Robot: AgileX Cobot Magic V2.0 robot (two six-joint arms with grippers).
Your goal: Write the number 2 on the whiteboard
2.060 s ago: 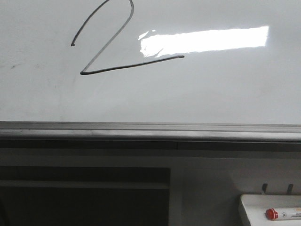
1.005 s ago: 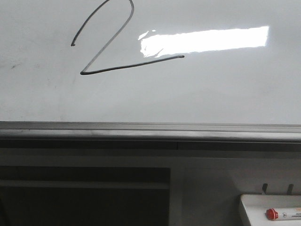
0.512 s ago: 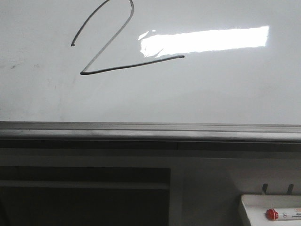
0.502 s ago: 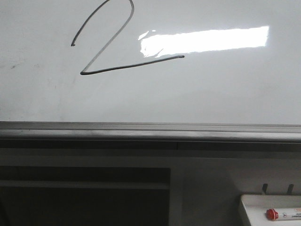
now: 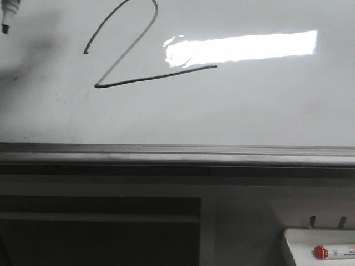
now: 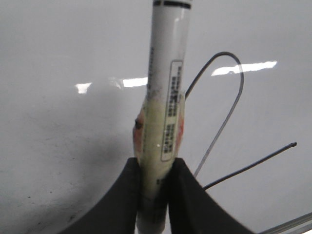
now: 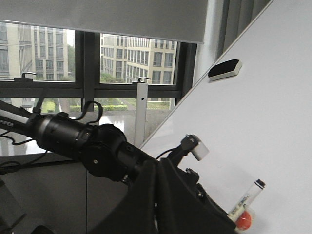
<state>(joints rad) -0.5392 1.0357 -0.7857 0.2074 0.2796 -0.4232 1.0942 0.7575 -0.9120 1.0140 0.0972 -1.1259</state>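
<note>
In the front view the number 2 [image 5: 130,52] sits complete at the upper left of the whiteboard [image 5: 249,111], our marker [image 5: 8,14] tip showing in the corner; a small tray [image 5: 299,244] at lower right holds a red-capped pen [image 5: 333,252]. In the left wrist view our left hand [image 6: 156,195] is clamped low on the marker's barrel; we judge it light, stiff, slick. In the right wrist view we cannot tell the right hand's state.
</note>
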